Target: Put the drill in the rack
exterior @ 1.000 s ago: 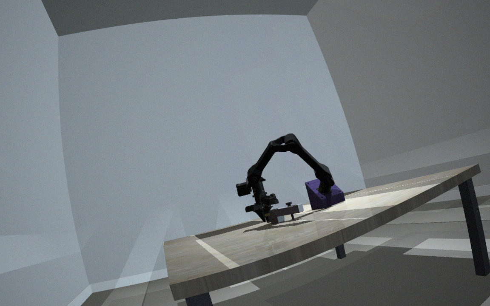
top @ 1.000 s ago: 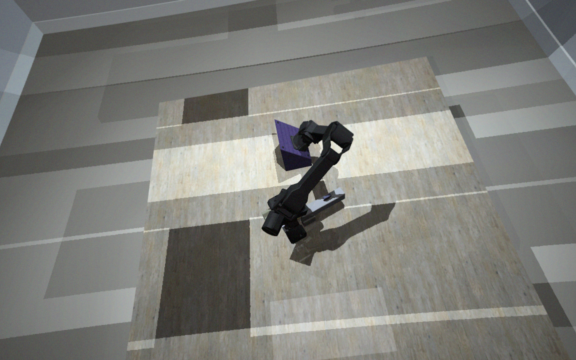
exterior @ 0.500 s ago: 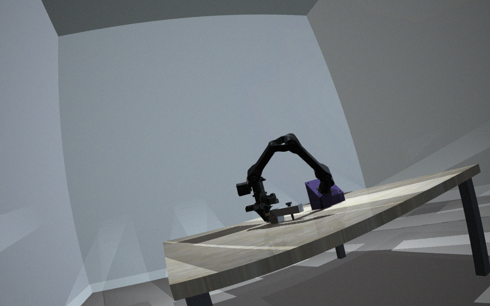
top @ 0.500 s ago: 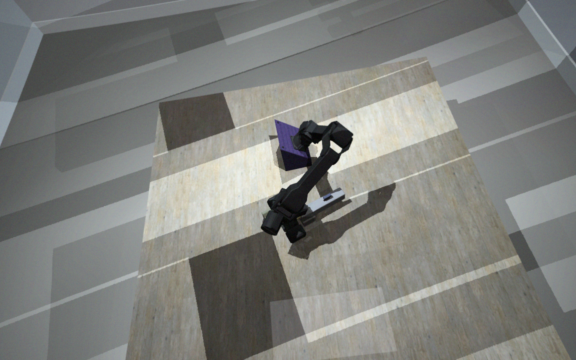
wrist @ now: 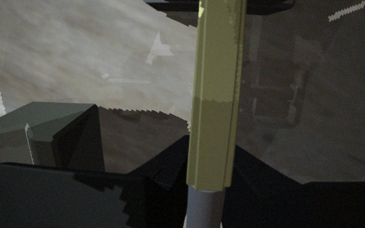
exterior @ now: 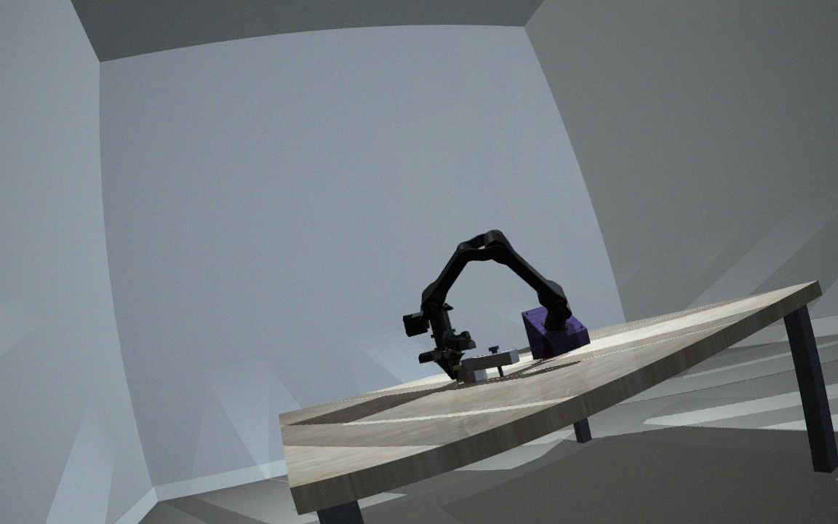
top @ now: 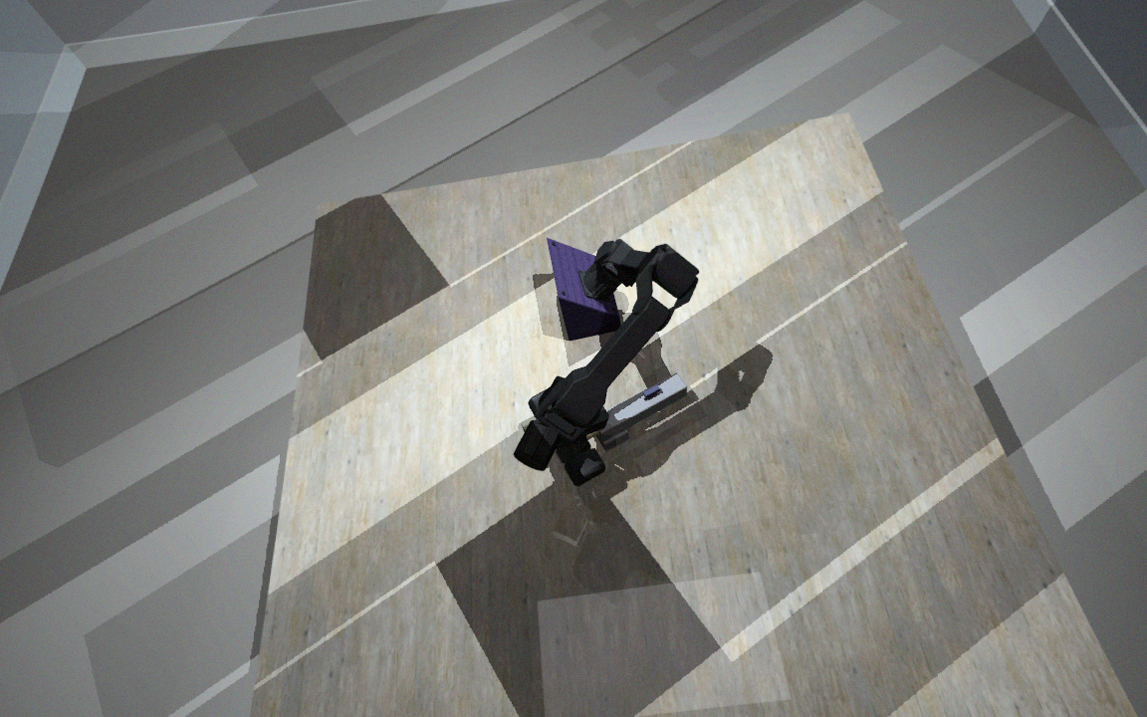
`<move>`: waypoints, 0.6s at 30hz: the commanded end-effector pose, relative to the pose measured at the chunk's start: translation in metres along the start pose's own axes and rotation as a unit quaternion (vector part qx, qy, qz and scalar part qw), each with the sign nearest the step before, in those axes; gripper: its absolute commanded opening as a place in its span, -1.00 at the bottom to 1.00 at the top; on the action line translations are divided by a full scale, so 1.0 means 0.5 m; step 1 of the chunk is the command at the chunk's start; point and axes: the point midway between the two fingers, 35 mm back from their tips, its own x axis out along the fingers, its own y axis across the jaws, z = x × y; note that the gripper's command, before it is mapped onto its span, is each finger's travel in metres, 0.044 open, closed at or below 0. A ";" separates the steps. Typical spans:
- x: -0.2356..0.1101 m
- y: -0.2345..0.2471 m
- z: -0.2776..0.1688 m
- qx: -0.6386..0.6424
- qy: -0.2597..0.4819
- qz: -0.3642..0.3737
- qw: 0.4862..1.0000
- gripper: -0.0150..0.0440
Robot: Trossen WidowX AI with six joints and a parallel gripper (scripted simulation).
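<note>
No writing or brand mark is legible in any view. The drill [wrist: 215, 95] shows in the wrist view as a long yellow-olive faceted bar with a grey round shank at its 6 o'clock end. The gripper [wrist: 206, 177] has its dark fingers clamped on it from 9 and 3 o'clock. A grey block [wrist: 37, 126] sits at 9 o'clock on the wooden table [wrist: 75, 47].
</note>
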 end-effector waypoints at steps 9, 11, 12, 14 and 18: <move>-0.006 -0.005 -0.033 -0.003 0.003 -0.001 1.000 -0.49; -0.007 -0.005 -0.040 -0.003 0.004 -0.001 1.000 -0.49; -0.007 -0.005 -0.043 -0.003 0.004 -0.001 1.000 -0.49; -0.008 -0.005 -0.050 -0.003 0.004 -0.001 1.000 -0.49; -0.008 -0.005 -0.060 -0.003 0.004 -0.001 1.000 -0.49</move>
